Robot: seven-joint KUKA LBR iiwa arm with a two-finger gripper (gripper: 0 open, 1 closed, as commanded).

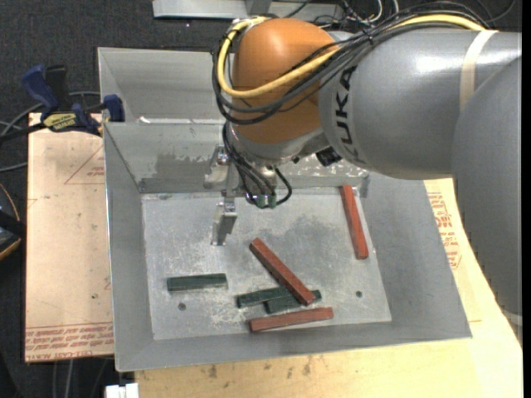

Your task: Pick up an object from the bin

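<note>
My gripper hangs low over the bare floor in the upper left of the bin, with nothing seen in it. The nearest loose things are a red-brown bar lying diagonally just to its lower right and a dark green bar lying flat on the floor below it. Neither bar touches the gripper.
Two more dark green bars lie against the diagonal red bar, and another red-brown bar lies along the front wall. A third red-brown bar lies near the right wall. The arm and its orange cover hang over the back of the bin.
</note>
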